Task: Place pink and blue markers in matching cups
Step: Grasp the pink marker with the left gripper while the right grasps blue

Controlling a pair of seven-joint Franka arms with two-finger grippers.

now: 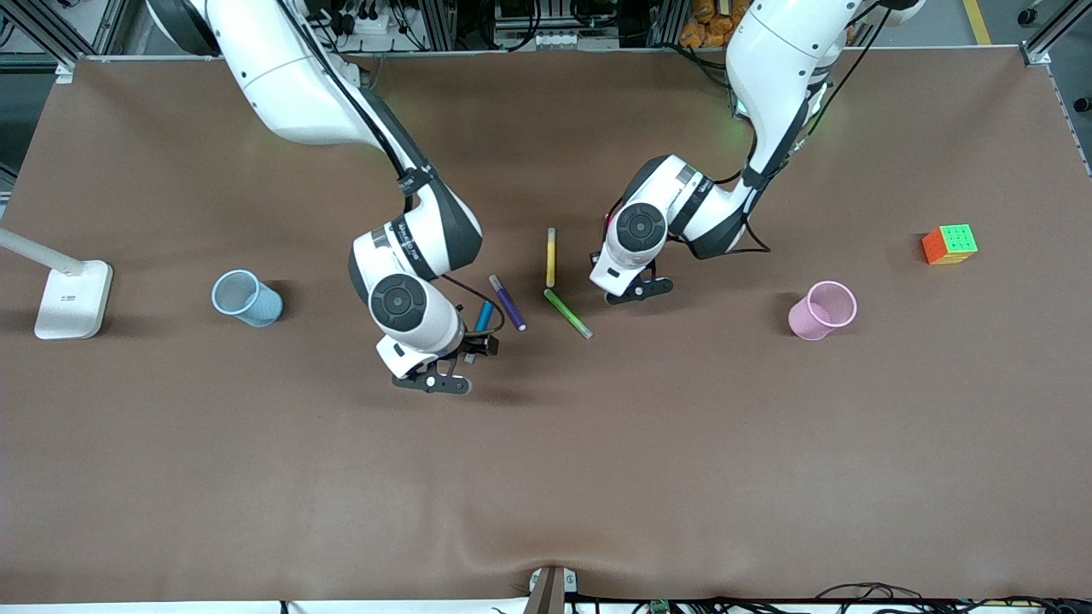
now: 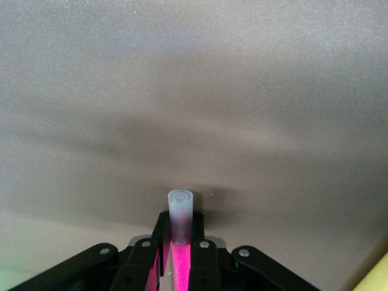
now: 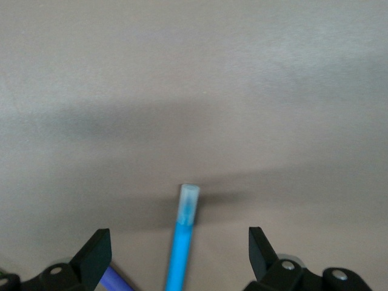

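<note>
Brown cloth covers the table (image 1: 256, 477), with both arms reaching down near its middle. At the left gripper (image 2: 180, 254), the jaws are clamped on the pink marker (image 2: 180, 257), whose pale end (image 2: 180, 209) sticks out past the fingertips; in the front view that gripper (image 1: 630, 288) sits low beside the green marker (image 1: 568, 314) and the yellow marker (image 1: 550, 257). At the right gripper (image 3: 180, 251), the jaws stand wide apart, one on each side of the blue marker (image 3: 182, 248) and touching nothing; the marker lies on the cloth below them, greyish end (image 3: 188, 197) pointing away from the wrist. From the front, this gripper (image 1: 445, 368) is still well above the blue marker (image 1: 482, 317), just beside the purple marker (image 1: 508, 303). Well toward the right arm's end stands the blue cup (image 1: 246, 298), with a white lamp base (image 1: 74, 299) farther out. Toward the left arm's end stands the pink cup (image 1: 822, 310), and a colour cube (image 1: 949, 244) lies past it.
</note>
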